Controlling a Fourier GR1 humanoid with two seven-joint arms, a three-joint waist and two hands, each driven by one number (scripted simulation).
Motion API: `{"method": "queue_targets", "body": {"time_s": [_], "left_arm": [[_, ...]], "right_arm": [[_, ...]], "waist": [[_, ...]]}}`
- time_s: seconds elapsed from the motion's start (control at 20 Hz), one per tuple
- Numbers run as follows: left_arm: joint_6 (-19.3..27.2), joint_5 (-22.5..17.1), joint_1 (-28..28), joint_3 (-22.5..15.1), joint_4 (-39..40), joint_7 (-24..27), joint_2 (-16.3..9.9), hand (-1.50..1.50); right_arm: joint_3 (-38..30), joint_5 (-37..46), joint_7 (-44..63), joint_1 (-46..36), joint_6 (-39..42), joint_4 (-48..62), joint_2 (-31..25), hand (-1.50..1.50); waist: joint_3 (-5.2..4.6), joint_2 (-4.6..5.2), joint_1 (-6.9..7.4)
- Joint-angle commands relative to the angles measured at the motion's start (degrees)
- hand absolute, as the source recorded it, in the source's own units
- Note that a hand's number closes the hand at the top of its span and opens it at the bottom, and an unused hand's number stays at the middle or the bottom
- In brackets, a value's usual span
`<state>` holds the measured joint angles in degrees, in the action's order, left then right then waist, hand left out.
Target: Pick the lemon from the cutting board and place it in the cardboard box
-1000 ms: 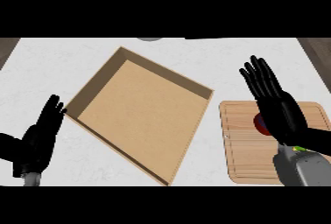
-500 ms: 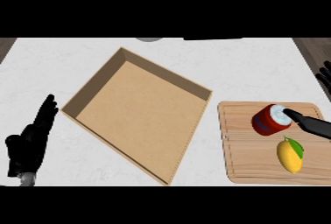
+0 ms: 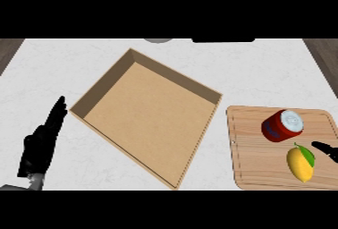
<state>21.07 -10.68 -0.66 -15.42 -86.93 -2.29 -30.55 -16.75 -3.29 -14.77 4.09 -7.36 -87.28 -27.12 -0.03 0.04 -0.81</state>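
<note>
The table [image 3: 79,58] is a pale, marbled white surface with faint grey veining; no writing can be read anywhere on it or on the things it carries. Largest on it is the cardboard box [image 3: 146,114], a shallow open tray of plain tan card, four-sided and turned at an angle so it reads as a diamond, with thin upright walls and a bare flat floor. To its right, just apart from it, lies the cutting board [image 3: 257,167], a light wooden rectangle with rounded corners, visible grain and a groove running inside its rim. On the board's upper part sits a red can [image 3: 282,125], a short cylinder standing so its silvery round top faces upward; any label on it is too small to read. Below it, close by but not touching, rests the lemon [image 3: 300,163], a smooth yellow oval with a small green leaf at its upper end. The left robot hand [image 3: 41,145] shows at the lower left, fingers straight and pointing up, holding nothing. Of the right robot hand [image 3: 325,149] only a dark fingertip shows at the right edge, just beside the lemon, so I cannot tell how far it is open.
</note>
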Motion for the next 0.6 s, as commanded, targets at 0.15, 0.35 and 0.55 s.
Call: {"method": "queue_targets", "body": {"time_s": [0.15, 0.35, 0.55], "left_arm": [[-0.1, 0.7, 0.5, 0.1, 0.3, 0.7, 0.6, 0.0], [0.3, 1.6, -2.8, 0.1, 1.5, -1.2, 1.3, 0.0], [0.9, 3.6, -2.1, -1.8, 2.6, -0.1, 3.3, 0.0]], "right_arm": [[1.3, 8.7, 7.3, 9.5, 10.2, -4.5, -16.6, -1.5], [6.3, 11.0, 18.1, 10.0, 18.6, -8.8, -23.2, -1.5], [9.6, 10.1, 28.0, 8.1, 25.7, -12.3, -26.2, -1.5]], "waist": [[-0.17, -0.26, -0.4], [-0.3, 0.11, -0.2], [-0.15, 0.13, 0.83]]}}
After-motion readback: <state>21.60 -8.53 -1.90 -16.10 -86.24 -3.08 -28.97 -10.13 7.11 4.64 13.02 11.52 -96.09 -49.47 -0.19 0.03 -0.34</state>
